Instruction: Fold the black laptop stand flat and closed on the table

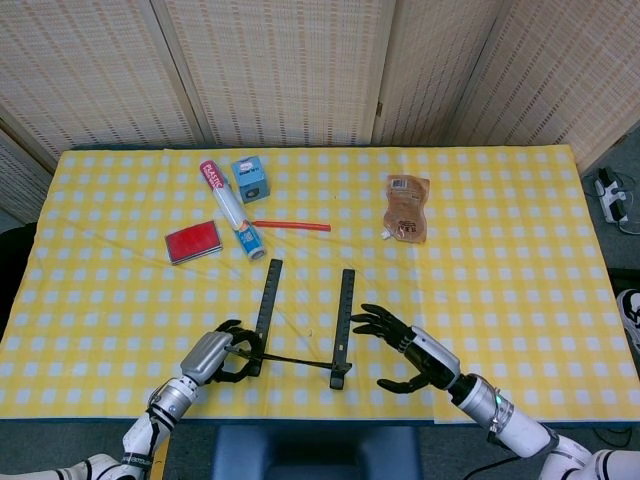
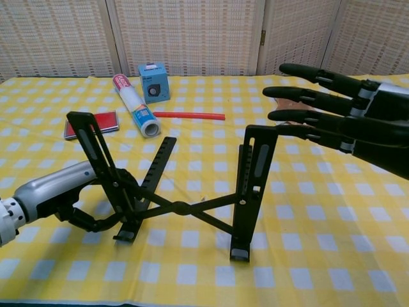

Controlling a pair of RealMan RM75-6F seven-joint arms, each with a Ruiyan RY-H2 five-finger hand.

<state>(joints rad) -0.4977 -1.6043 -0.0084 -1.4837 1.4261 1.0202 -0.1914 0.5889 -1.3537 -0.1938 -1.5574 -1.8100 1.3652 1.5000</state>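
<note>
The black laptop stand (image 1: 300, 325) (image 2: 179, 185) stands unfolded near the table's front edge, two raised arms joined by a crossed brace. My left hand (image 1: 212, 355) (image 2: 64, 201) grips the foot of the stand's left arm from the left. My right hand (image 1: 405, 355) (image 2: 345, 118) hovers just right of the stand's right arm, fingers spread and pointing left, holding nothing. The fingertips (image 2: 275, 115) are close to the top of that upright; contact cannot be told.
On the yellow checked tablecloth (image 1: 500, 260) behind the stand lie a red card case (image 1: 193, 242), a white tube (image 1: 230, 208), a blue box (image 1: 251, 179), a red straw (image 1: 291, 225) and a brown pouch (image 1: 407, 207). The table's front edge is just below the stand.
</note>
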